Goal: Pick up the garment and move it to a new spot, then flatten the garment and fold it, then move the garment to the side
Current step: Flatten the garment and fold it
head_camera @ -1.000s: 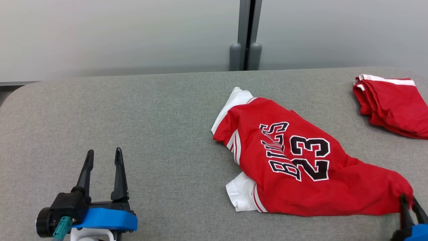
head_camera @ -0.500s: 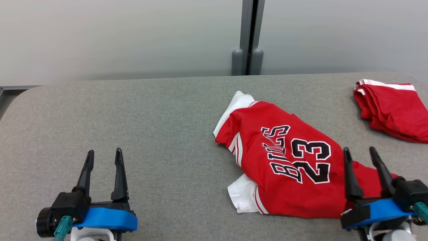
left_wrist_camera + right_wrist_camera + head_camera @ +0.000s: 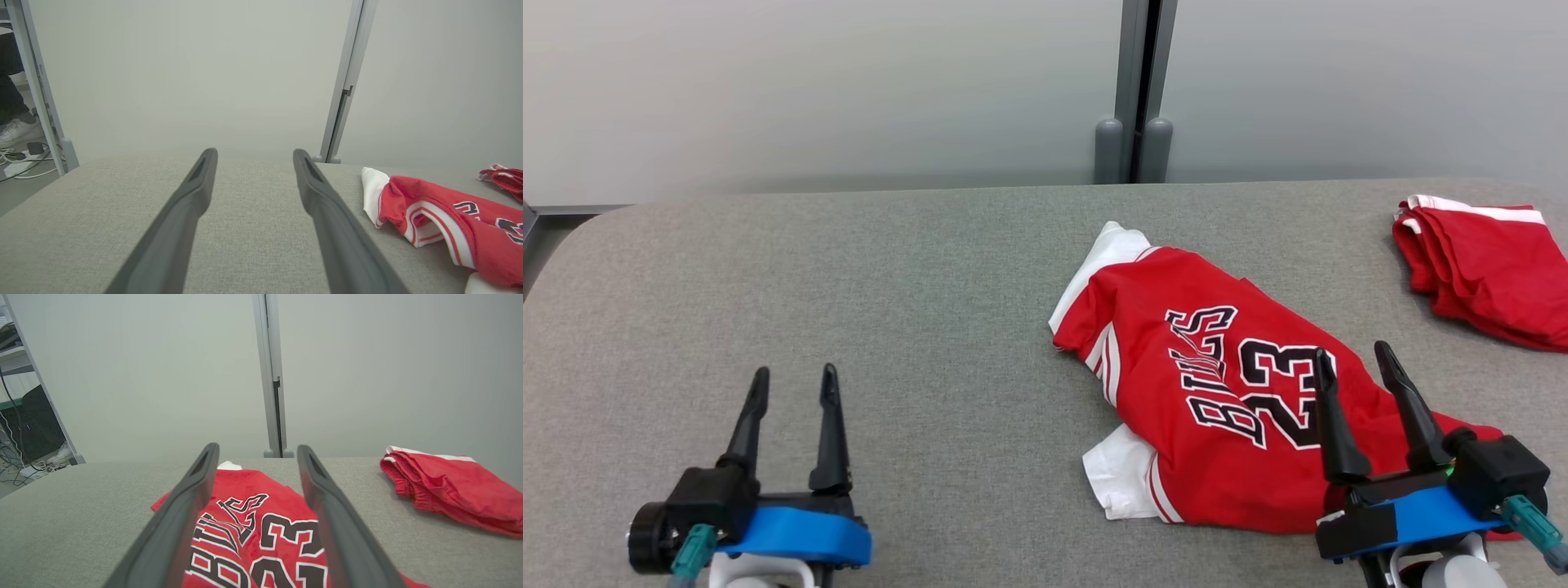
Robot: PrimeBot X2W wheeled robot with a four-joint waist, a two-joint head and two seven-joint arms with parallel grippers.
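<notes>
The grey tabletop [image 3: 849,286] is stretching out before a pale wall [image 3: 809,90]. My right fingers [image 3: 1333,437] are hovering apart above the near end of the crumpled red Bulls 23 jersey [image 3: 1176,327], which is lying right of centre. My left fingers [image 3: 831,433] are hanging apart, well clear of it. A folded red garment [image 3: 1494,269] is lying at the far right.

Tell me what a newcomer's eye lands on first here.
The crumpled red jersey printed BULLS 23, right of centre on the grey table, grabs the eye first. Then the right gripper above its near end and the left gripper over bare table at lower left, both with jaws open. A folded red garment sits far right.
</notes>
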